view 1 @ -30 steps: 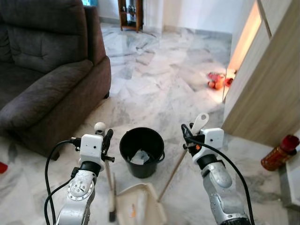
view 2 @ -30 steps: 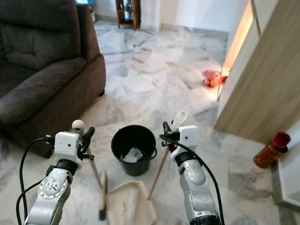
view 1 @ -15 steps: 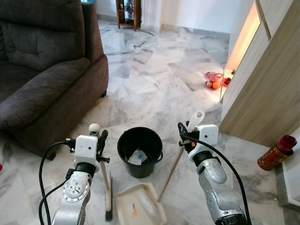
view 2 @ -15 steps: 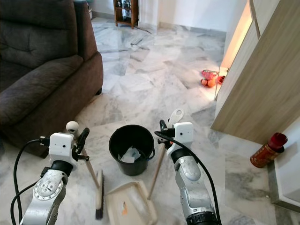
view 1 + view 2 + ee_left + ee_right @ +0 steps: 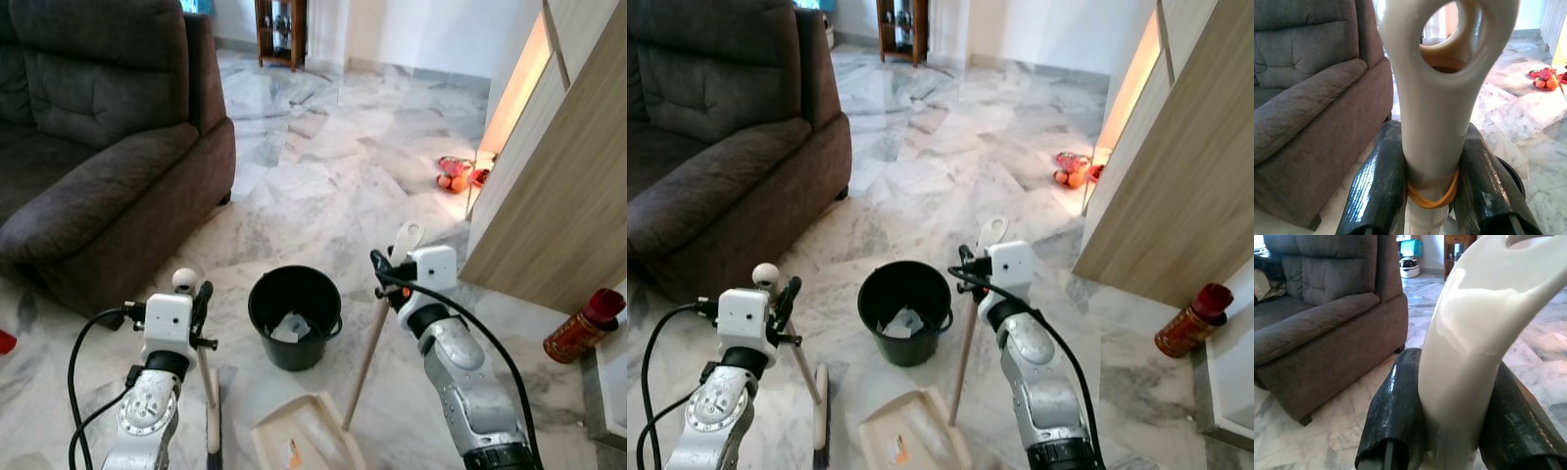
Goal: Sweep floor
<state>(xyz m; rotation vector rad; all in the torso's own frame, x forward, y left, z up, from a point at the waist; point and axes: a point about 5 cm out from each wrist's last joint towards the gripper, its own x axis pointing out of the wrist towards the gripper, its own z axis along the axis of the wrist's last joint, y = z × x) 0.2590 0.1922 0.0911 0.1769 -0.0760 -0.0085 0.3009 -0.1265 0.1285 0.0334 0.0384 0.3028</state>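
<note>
Cream broom handle (image 5: 1436,98) w/ orange band clamped in left gripper (image 5: 1432,196); right gripper (image 5: 1459,431) clamps white dustpan handle (image 5: 1474,333).

two silver metal arms with rounded, jointed segments. white boxy camera housing on each wrist, left (image 5: 168,319) and right (image 5: 435,268). black cables looping from each housing back along the forearm. round disc joint ringed with small screws on the left forearm (image 5: 135,415). small orange mark beside the right wrist housing. long glossy black fingers (image 5: 1374,196) on each gripper, rounded at the tips.
</note>
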